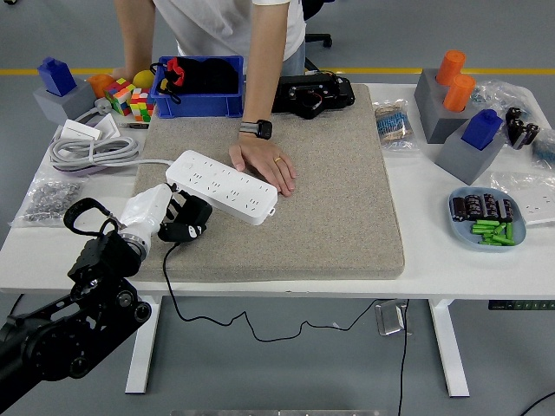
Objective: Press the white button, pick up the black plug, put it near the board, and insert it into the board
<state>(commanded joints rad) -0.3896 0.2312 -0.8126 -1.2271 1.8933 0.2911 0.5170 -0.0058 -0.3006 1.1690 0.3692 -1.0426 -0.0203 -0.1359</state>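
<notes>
Left hand held the black plug beside the power strip.

The robot's left hand, white-shelled on a black arm, had its fingers closed around the black plug, which sat on the grey felt mat just beside the near left end of the white power strip. The plug's black cable trailed off the table's near edge. A person's hand, a watch on its wrist, rested flat against the strip's far side. The white table carried the mat.
</notes>
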